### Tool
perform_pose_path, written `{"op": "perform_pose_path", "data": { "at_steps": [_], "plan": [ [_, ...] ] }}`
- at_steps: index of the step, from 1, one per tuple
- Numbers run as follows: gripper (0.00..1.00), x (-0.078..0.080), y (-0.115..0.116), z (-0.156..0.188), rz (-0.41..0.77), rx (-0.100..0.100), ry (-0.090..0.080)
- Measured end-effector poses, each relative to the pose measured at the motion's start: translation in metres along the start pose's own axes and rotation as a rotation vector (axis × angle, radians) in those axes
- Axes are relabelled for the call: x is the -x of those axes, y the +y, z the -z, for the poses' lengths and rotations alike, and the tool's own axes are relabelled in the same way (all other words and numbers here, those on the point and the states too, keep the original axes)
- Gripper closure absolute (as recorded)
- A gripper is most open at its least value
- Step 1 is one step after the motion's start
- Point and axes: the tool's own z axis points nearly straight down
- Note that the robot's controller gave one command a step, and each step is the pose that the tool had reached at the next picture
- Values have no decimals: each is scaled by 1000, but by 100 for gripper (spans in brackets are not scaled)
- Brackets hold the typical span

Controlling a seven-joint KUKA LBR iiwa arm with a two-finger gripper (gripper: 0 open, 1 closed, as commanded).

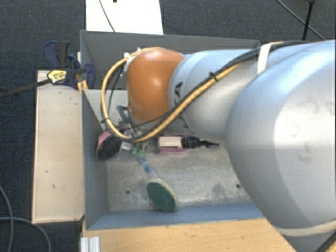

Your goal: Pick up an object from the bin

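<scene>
Green disc (161,196) on speckled grey bin floor (210,178), dark carpet (31,14) around; gripper (135,147) state unclear.

The bin (95,193) is grey, the disc (161,196) dark green, the lump (107,146) pink-and-black.

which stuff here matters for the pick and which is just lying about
Job in hand: tool; grey bin; black-and-pink thing and thin blue piece, nearest the tool.
Lying about: pink-and-white thing further right; green disc by the front wall.
</scene>
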Motion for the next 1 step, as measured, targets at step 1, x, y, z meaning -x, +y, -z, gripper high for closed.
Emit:
{"op": "perform_pose_path", "data": {
  "at_steps": [1],
  "plan": [
    [100,13,5,44,-5,-1,2]
  ]
}}
